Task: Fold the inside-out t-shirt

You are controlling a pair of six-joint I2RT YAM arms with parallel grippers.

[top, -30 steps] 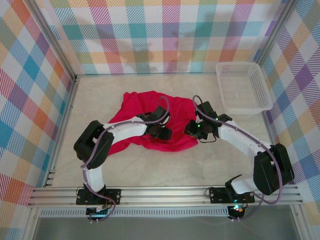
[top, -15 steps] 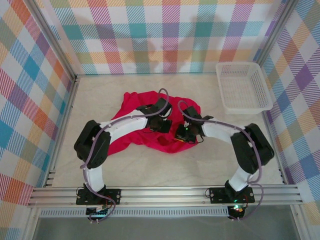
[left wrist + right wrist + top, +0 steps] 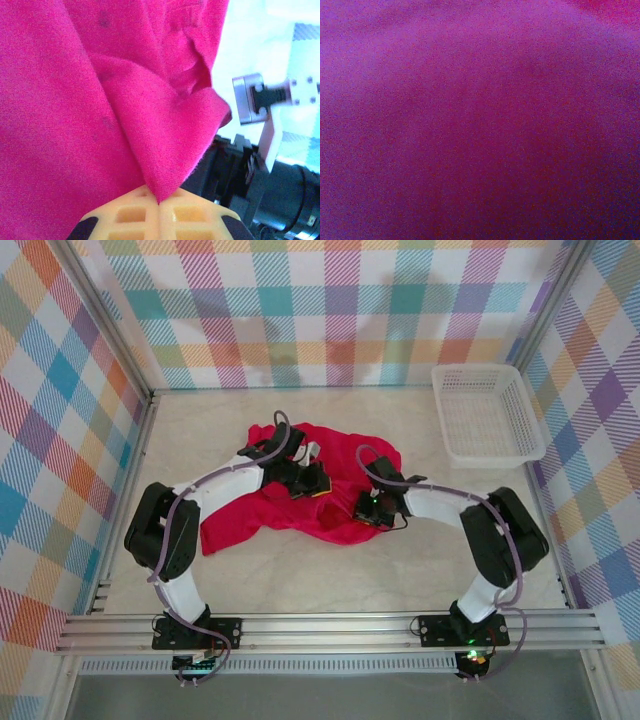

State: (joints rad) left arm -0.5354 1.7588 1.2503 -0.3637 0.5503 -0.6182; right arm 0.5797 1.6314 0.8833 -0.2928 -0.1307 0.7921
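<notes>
Nearest us, our right hand presses into the inside-out t-shirt, grip impossible to tell. Just beyond, our left hand is clenched on a fold of it. It lies bunched mid bench, long axis left-right, collar direction unclear. We judge we're spreading; next, pull it flat

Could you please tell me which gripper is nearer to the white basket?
Right: the right gripper is on the t-shirt, left of the basket; the left gripper is farther left.
</notes>
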